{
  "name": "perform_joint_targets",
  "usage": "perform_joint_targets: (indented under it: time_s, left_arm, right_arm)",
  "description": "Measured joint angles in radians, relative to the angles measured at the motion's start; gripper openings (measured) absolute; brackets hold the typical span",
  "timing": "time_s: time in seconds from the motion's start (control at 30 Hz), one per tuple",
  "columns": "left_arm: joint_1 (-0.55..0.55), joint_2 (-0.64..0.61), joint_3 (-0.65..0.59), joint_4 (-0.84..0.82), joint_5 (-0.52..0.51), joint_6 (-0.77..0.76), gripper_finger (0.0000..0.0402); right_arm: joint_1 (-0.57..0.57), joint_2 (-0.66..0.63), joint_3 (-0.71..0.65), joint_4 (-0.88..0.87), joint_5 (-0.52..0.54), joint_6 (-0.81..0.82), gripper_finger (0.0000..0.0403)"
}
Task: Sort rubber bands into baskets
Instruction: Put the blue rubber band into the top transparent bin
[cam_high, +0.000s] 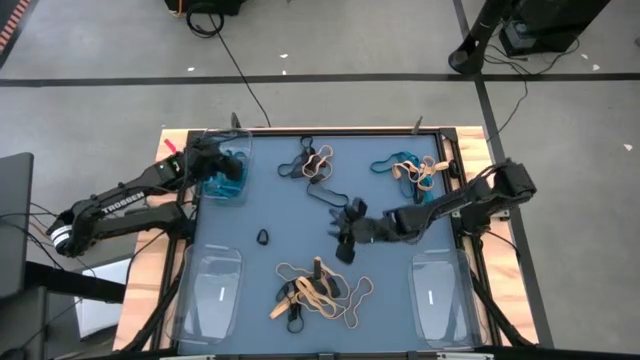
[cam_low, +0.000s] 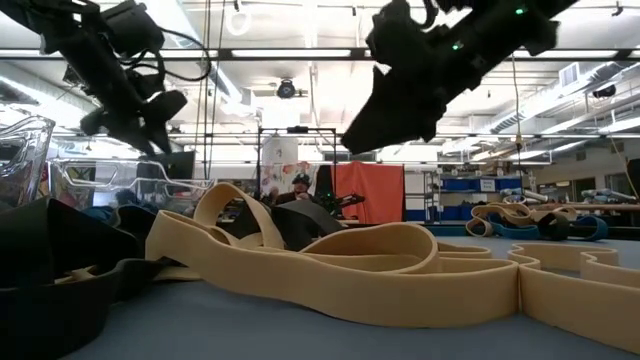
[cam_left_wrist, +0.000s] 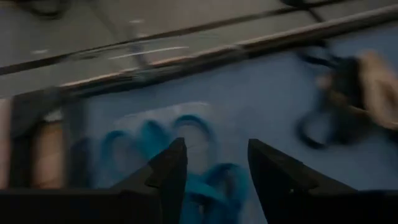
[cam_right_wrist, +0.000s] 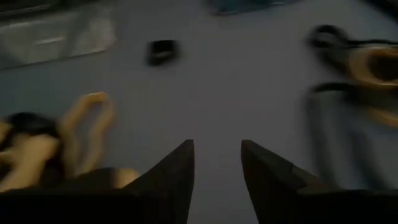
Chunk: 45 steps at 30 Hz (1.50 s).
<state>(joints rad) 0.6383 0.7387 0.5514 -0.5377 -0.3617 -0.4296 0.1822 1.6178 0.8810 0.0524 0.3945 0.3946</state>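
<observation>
My left gripper (cam_high: 213, 160) hangs open and empty over the far-left clear basket (cam_high: 238, 150), which holds teal-blue rubber bands (cam_left_wrist: 199, 146). My right gripper (cam_high: 347, 228) is open and empty above the middle of the blue mat, raised clear of it in the low view (cam_low: 385, 100). Mixed piles of tan, black and teal bands lie at the far middle (cam_high: 310, 160), the far right (cam_high: 410, 170) and the near middle (cam_high: 315, 290). A single black band (cam_high: 263, 237) lies alone on the mat and also shows in the right wrist view (cam_right_wrist: 161, 51).
Two clear baskets stand at the near left (cam_high: 215, 290) and near right (cam_high: 438, 295). The wooden table frame (cam_high: 150, 270) borders the mat. Bare mat lies between the piles around the single black band. Cables run over the floor beyond the far edge.
</observation>
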Motion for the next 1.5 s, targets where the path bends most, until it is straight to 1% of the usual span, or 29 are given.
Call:
perform_joint_targets:
  time_s: [0.07,0.2,0.27,0.33,0.43,0.57,0.63,0.77,0.87,0.97,1.03,1.13,1.33,1.43,1.5]
  left_arm:
    - [-0.014,0.000,0.000,0.038,0.050,0.037,0.0174]
    - [-0.064,0.000,0.000,0.093,0.048,0.101,0.0174]
    - [-0.091,0.000,0.000,0.128,0.046,0.134,0.0174]
    - [-0.118,0.000,0.000,0.165,0.050,0.159,0.0174]
    - [-0.155,0.001,0.000,0.224,0.061,0.213,0.0174]
    - [-0.177,0.019,0.000,0.286,0.067,0.292,0.0174]
    - [-0.177,0.036,0.000,0.318,0.108,0.323,0.0174]
    - [-0.178,0.074,0.000,0.350,0.171,0.364,0.0174]
    - [-0.178,0.105,0.000,0.354,0.177,0.376,0.0174]
    - [-0.178,0.133,0.000,0.359,0.177,0.378,0.0174]
    - [-0.178,0.149,0.000,0.366,0.178,0.390,0.0174]
    - [-0.178,0.173,0.000,0.377,0.178,0.400,0.0174]
    - [-0.178,0.203,0.000,0.399,0.181,0.400,0.0174]
    - [-0.178,0.205,0.000,0.403,0.190,0.398,0.0174]
    - [-0.178,0.204,0.000,0.423,0.220,0.396,0.0174]
  right_arm:
    - [-0.064,-0.045,0.000,-0.088,0.000,-0.005,0.0146]
    - [-0.219,-0.126,0.000,-0.281,-0.010,-0.036,0.0142]
    - [-0.307,-0.143,0.001,-0.369,-0.051,-0.064,0.0139]
    - [-0.395,-0.138,0.000,-0.437,-0.121,-0.081,0.0138]
    - [-0.510,-0.110,0.000,-0.452,-0.180,-0.094,0.0138]
    - [-0.629,-0.051,0.035,-0.452,-0.200,-0.110,0.0136]
    - [-0.672,-0.019,0.070,-0.478,-0.214,-0.116,0.0135]
    - [-0.719,0.060,0.163,-0.595,-0.214,-0.129,0.0135]
    - [-0.737,0.117,0.238,-0.719,-0.206,-0.127,0.0135]
    - [-0.742,0.162,0.280,-0.790,-0.186,-0.126,0.0135]
    - [-0.742,0.182,0.291,-0.801,-0.184,-0.128,0.0135]
    - [-0.744,0.219,0.292,-0.805,-0.209,-0.131,0.0135]
    - [-0.748,0.279,0.292,-0.780,-0.221,-0.182,0.0133]
    - [-0.748,0.289,0.294,-0.775,-0.249,-0.193,0.0117]
    - [-0.745,0.289,0.294,-0.771,-0.256,-0.197,0.0092]
